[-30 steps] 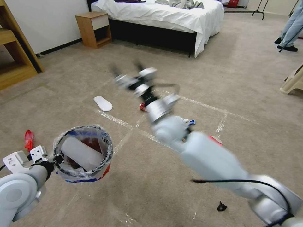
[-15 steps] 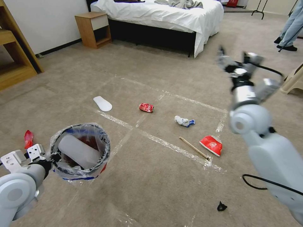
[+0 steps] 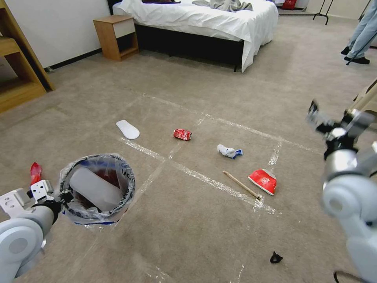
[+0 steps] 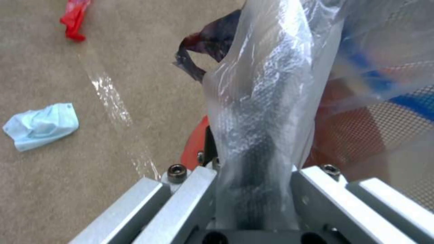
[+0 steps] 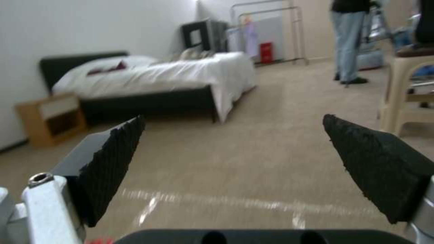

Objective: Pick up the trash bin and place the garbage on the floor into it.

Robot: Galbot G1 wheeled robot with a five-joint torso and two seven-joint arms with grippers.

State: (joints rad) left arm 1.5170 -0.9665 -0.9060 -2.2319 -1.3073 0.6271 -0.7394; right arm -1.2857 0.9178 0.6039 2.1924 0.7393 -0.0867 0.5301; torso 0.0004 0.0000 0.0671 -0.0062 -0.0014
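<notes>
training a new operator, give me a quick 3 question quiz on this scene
1. True or false: the left gripper is shut on the trash bin rim.
2. The right gripper is: A) open and empty, B) shut on the red can, C) inside the bin.
3. What white flat item lies on the floor nearest the bin?

Key: 1 true; 2 A; 3 the slipper.

Beige on the floor (image 3: 188,220), crossed by shiny clear tape strips (image 3: 204,179); red mesh on the trash bin (image 4: 357,135) under a clear liner printed blue; white on the slipper (image 3: 127,129) at centre left; red on the can (image 3: 182,134); white and blue on the tissue (image 3: 229,151); red and white on the wrapper (image 3: 263,181).
</notes>
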